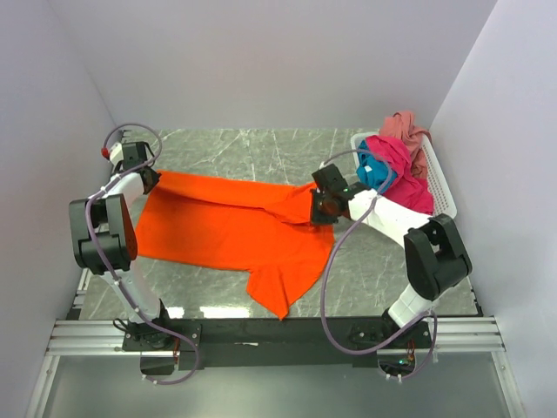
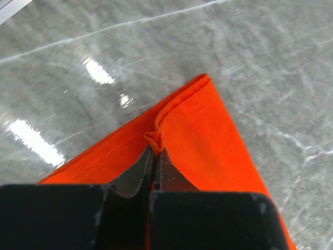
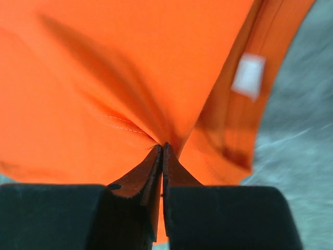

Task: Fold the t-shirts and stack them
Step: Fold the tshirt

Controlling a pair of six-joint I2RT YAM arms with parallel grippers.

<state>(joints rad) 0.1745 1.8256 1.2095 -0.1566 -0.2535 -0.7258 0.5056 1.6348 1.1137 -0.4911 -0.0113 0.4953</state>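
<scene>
left claw [image 2: 156,152]: pinched closed, arm stretched far-left | right claw [image 3: 163,148]: pinched closed, elbow bent, wrist apparently raised

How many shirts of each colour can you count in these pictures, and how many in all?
orange shirt: 1
magenta shirt: 1
teal shirt: 1
pink shirt: 1
Total: 4

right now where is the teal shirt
In the top view the teal shirt sits in the white basket on the right side, tucked against the magenta shirt, just beyond the right gripper.
</scene>
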